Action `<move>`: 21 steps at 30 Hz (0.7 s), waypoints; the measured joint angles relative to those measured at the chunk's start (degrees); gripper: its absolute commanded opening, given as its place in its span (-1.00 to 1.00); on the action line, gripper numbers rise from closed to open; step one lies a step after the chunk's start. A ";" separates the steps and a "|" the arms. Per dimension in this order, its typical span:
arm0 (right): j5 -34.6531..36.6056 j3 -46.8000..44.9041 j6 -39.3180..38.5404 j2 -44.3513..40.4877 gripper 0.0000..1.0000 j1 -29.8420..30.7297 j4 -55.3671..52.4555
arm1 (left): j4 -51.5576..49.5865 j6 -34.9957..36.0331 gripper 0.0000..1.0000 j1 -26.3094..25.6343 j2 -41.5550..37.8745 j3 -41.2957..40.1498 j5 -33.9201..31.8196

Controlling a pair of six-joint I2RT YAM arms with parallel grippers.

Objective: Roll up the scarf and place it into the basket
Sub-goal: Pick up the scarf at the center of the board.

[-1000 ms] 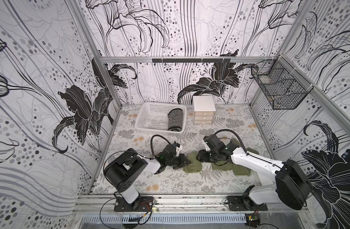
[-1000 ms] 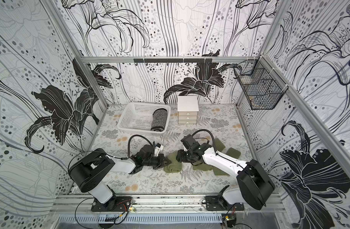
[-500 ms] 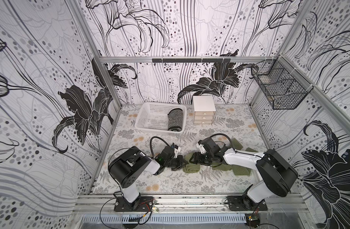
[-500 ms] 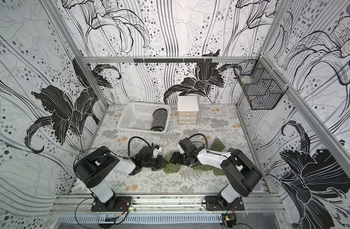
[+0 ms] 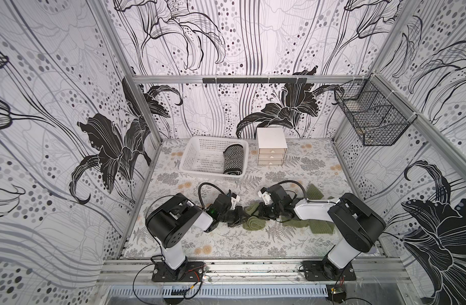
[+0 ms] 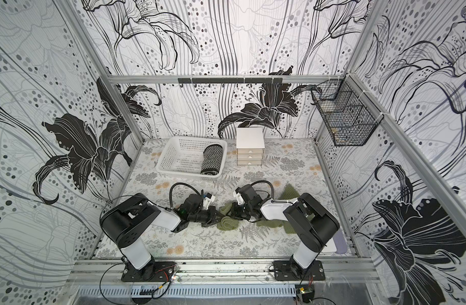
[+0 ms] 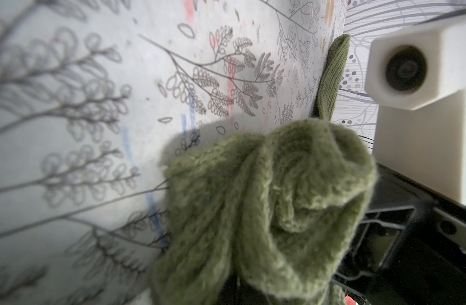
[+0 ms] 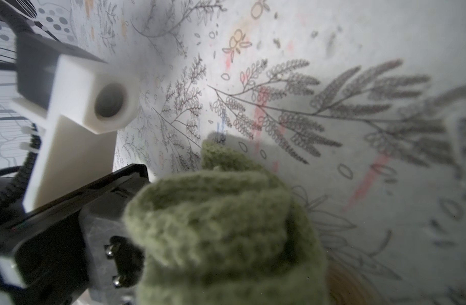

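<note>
Floral tabletop (image 5: 253,243): scarf (image 5: 254,224) part-rolled, well apart from the basket (image 5: 189,158) on its near side; left gripper (image 5: 241,215) clamped on the roll end, right gripper (image 5: 261,211) closure unreadable; I'd wind tight, edges aligned, toward the loose tail.

No text can be read – drawer labels (image 5: 272,151) too small

The scarf (image 7: 266,206) is olive knit cloth, fuzzy and matt, its ribbing plain in both wrist views. The basket (image 5: 191,155) is smooth white plastic, holed all over; the roll (image 5: 234,159) in it is zigzag-patterned cloth. The bench (image 5: 226,243) wears a matt printed sheet, smudged with red and blue marks. The drawers (image 5: 271,138) look smooth, matt white. The wire basket (image 5: 371,124) is black metal mesh.
</note>
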 measured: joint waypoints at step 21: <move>-4.33 46.47 -20.59 3.67 -1.00 0.42 -31.17 | -55.43 21.07 0.79 29.18 -23.74 28.13 -13.88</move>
